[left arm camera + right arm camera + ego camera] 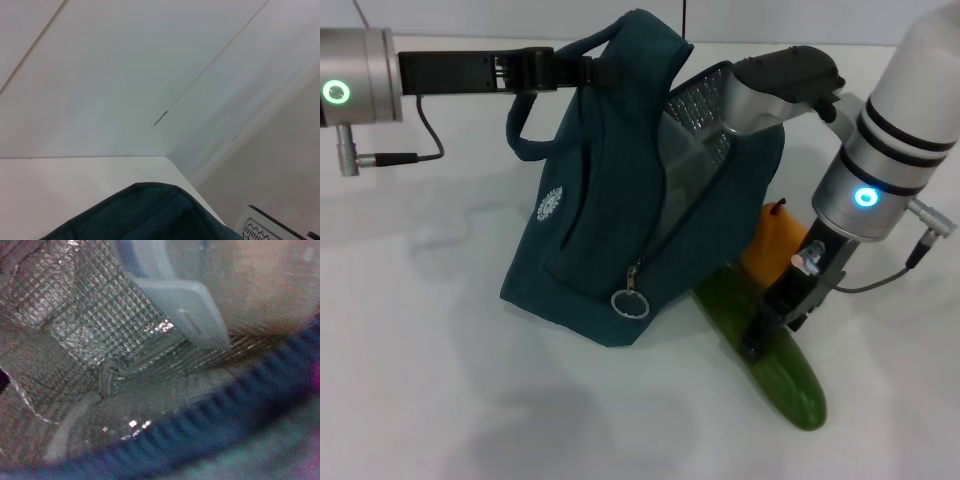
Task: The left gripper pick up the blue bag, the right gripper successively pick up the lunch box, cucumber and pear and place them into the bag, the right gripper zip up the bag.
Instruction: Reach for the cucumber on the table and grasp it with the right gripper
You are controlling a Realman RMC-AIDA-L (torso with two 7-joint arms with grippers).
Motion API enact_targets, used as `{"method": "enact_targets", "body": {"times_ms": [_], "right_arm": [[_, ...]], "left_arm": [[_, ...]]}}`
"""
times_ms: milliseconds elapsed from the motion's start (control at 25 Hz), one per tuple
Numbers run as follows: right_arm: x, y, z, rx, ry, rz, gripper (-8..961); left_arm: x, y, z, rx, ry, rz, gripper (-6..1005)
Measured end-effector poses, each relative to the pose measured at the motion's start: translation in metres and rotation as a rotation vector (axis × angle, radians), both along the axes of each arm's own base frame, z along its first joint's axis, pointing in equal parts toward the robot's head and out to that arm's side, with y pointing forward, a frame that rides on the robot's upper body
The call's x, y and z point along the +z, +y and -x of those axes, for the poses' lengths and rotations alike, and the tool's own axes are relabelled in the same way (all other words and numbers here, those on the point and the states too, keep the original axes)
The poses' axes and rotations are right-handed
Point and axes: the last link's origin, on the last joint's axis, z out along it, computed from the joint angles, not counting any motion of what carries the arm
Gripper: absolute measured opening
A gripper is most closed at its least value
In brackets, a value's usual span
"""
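The blue bag [600, 230] stands on the table with its mouth open, and its top edge [150, 215] shows in the left wrist view. My left gripper [572, 68] is shut on the cloth of its side near the top. The lunch box [180, 300] lies inside the bag against the silver foil lining [75, 315]. The cucumber [785, 375] lies on the table to the right of the bag. My right gripper [770, 335] is down on the middle of the cucumber. The pear [770, 245] stands behind the cucumber, between the bag and my right arm.
The white table [440, 380] spreads out in front of and to the left of the bag. The zipper's silver ring pull [630, 303] hangs at the bag's front corner. A grey housing [780, 80] on my right arm sits at the bag's open mouth.
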Motion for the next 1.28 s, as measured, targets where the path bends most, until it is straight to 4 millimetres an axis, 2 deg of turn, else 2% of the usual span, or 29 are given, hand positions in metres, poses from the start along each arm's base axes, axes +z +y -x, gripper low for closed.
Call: {"method": "enact_targets", "body": {"times_ms": [400, 1280], "right_arm": [[0.0083, 0.0066, 0.0003, 0.025, -0.010, -0.031, 661], [0.0074, 0.0055, -0.0060, 0.036, -0.042, -0.027, 617]], "left_arm": [[0.0010, 0.0002, 0.0005, 0.002, 0.001, 0.000, 57], [0.0022, 0.0001, 0.0020, 0.006, -0.004, -0.010, 57]]}}
